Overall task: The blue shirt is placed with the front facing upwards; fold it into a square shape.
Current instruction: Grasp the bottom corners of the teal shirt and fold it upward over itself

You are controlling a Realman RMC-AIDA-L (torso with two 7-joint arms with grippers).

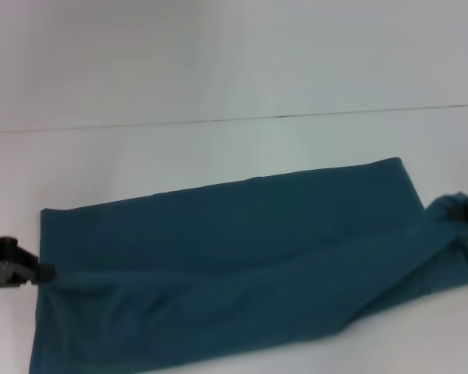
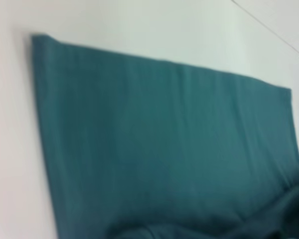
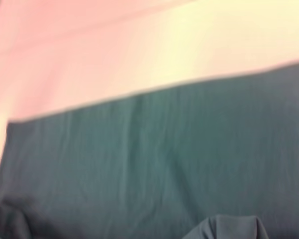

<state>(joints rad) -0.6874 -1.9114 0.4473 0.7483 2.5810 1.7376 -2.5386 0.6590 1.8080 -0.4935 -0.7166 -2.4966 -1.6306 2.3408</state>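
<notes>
A blue shirt [image 1: 242,257] lies stretched as a long folded band across a white table [image 1: 218,70], its far edge straight and its near layer lifted into diagonal creases between the two arms. No lettering or collar shows on the upper surface. At the shirt's left end, the left gripper [image 1: 40,273] pinches the cloth, which puckers to a point at its tip. At the opposite end, the right gripper [image 1: 452,210] clamps a bunched corner of the shirt, raised slightly off the table at the frame's edge. The left wrist view shows the shirt [image 2: 169,149] flat and smooth on the table [image 2: 139,30], with folds gathering near the camera. The right wrist view shows the shirt [image 3: 154,164], its straight edge against the table [image 3: 139,45].
</notes>
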